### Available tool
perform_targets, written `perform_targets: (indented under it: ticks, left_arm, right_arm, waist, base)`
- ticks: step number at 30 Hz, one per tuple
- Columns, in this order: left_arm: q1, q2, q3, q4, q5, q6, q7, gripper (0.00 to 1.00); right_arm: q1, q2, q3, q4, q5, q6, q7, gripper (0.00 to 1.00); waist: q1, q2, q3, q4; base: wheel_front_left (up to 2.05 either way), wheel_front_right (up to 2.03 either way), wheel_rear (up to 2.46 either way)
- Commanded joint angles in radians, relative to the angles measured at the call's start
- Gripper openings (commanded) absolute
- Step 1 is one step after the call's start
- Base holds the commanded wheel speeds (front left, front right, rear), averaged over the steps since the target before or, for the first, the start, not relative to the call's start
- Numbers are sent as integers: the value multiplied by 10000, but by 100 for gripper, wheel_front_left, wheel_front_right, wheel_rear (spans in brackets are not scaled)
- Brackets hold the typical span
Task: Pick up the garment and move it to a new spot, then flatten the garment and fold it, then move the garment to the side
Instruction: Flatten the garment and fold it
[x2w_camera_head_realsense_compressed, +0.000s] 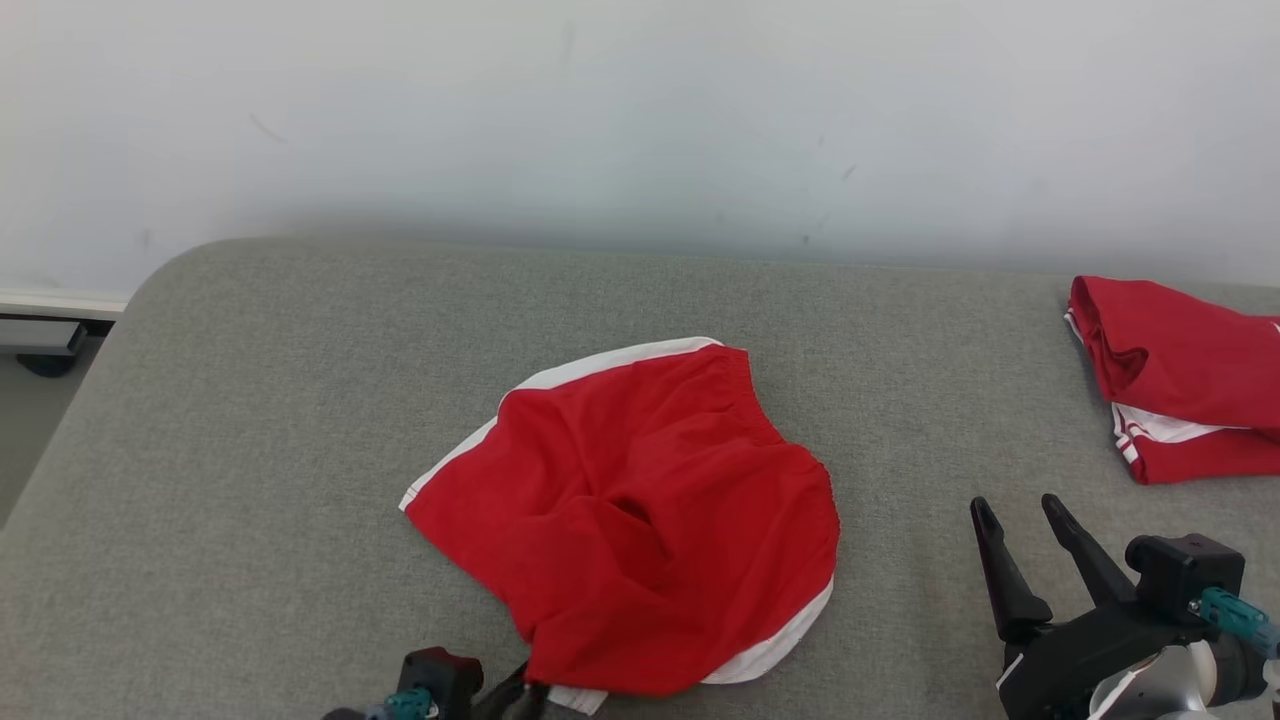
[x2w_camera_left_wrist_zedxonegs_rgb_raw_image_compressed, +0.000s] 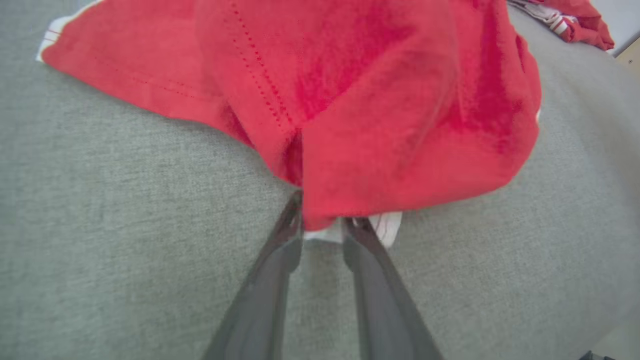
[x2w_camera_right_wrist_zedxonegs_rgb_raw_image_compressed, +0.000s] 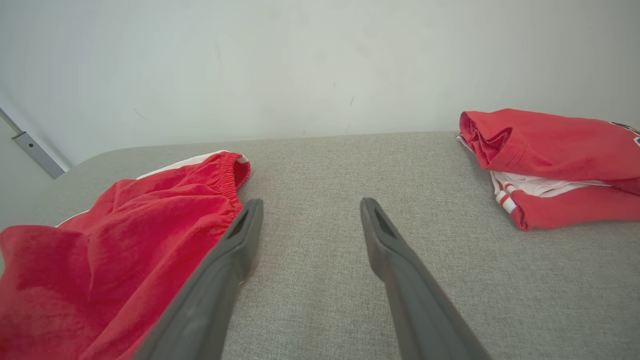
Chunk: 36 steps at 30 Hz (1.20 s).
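Left gripper (x2w_camera_head_realsense_compressed: 519, 696) sits at the front edge of the grey cloth-covered tabletop (x2w_camera_head_realsense_compressed: 250, 400), fingers pointing at the near hem of the garment (x2w_camera_head_realsense_compressed: 640, 500). In the left wrist view the left gripper (x2w_camera_left_wrist_zedxonegs_rgb_raw_image_compressed: 325, 226) has its fingers set narrow, one tip on each side of the white hem corner, with red cloth draped over both tips. Whether the cloth is actually pinched cannot be told. The garment (x2w_camera_left_wrist_zedxonegs_rgb_raw_image_compressed: 375, 100) is a pair of red shorts with white side trim. It lies crumpled, not flat, about midway between the left and right edges of the tabletop and closer to the front edge than the far edge, with a deep fold near its centre. Right gripper (x2w_camera_head_realsense_compressed: 1018, 505) is near the front right of the tabletop, just beside the garment's right side, jaws wide apart and holding nothing. In the right wrist view the right gripper (x2w_camera_right_wrist_zedxonegs_rgb_raw_image_compressed: 312, 205) has bare grey cloth between its fingers, with the garment (x2w_camera_right_wrist_zedxonegs_rgb_raw_image_compressed: 125, 240) and its gathered waistband next to one finger. A folded red and white pile (x2w_camera_head_realsense_compressed: 1180, 380) lies at the right edge, well apart from the garment. A pale wall (x2w_camera_head_realsense_compressed: 640, 100) stands behind the far edge.
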Motion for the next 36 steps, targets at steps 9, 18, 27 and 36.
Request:
perform_targets:
  ticks: [9,18,27,36]
  left_arm:
    - [-467,594,459,-380,577,591,-338,0]
    - [-819,1869,500,-1779,1192,1579,284,0]
    - [-466,2761,145,-3405,1340,2021,1310,0]
    - [-265,1880,9,-2337,684,1219,982,0]
  right_arm:
    - [65,-22,-101,-2,-26,-10,-54,100]
    - [96,-20,-84,76,56,-10,-160,100]
    - [70,-16,-27,127,94,-10,-194,100]
    - [-81,-21,53,159,59,-10,-113,100]
  waist:
    - [0,0,-80,319]
    - [0,0,-144,538]
    - [0,0,-84,623]
    - [0,0,2,544]
  base:
    - [0,0,0]
    - [0,0,0]
    - [0,0,0]
    - [0,0,0]
